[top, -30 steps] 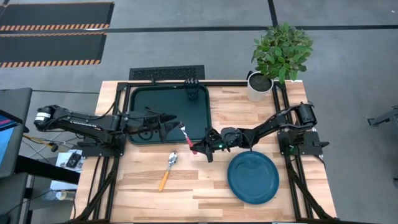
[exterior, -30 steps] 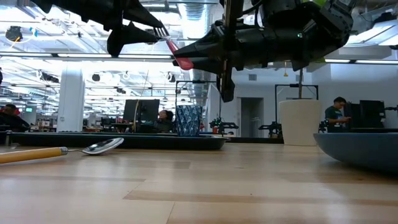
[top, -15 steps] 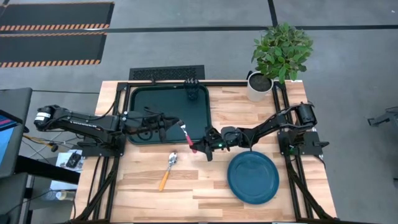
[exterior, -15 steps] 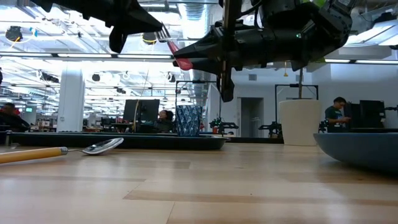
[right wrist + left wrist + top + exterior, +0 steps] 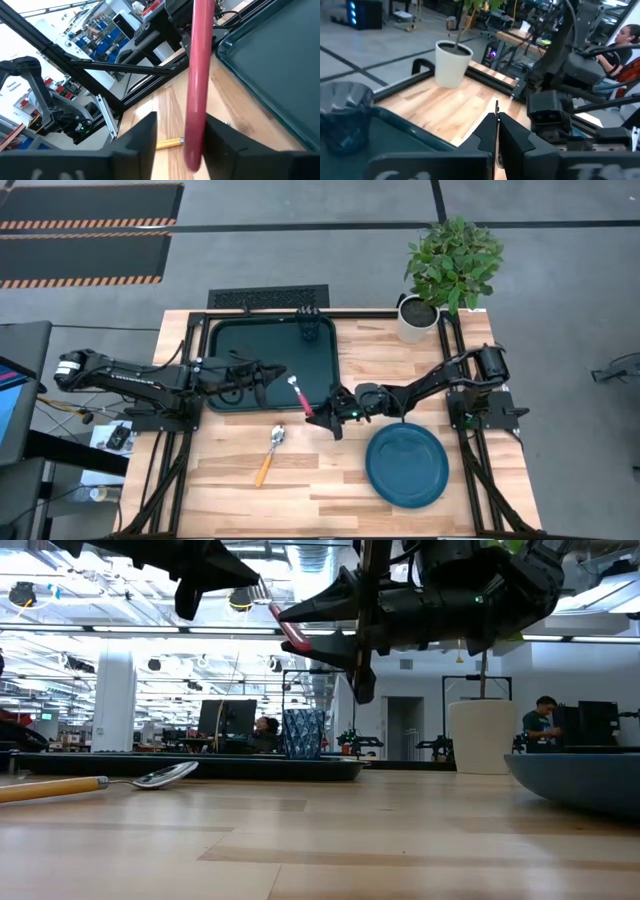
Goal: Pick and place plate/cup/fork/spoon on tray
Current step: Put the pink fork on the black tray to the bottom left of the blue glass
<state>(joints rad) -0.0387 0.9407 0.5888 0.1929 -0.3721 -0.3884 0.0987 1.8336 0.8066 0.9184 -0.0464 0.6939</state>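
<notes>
While the left arm reaches in from the table's left side, its left gripper is pressed together on the metal head end of the fork, held in the air over the right part of the tray. Only the left wrist view shows how tightly those fingers meet, with a thin sliver of metal standing up between them. From above, the fork slants from that grip down to the right gripper, just off the tray's near right corner. The right wrist view tells what the overhead cannot: the two dark fingers stand spread on either side of the red handle, with a gap only on the left side. The low view agrees, showing the jaws parted around the red handle, well above the table.

In front of the tray, the spoon lies flat on the bare wood, bowl toward the tray and orange handle toward the front edge. The cup stands upright inside the tray's far right corner. Further right, the plate rests on the table near the front, well apart from the tray. A white pot with a green plant stands at the far right corner.
</notes>
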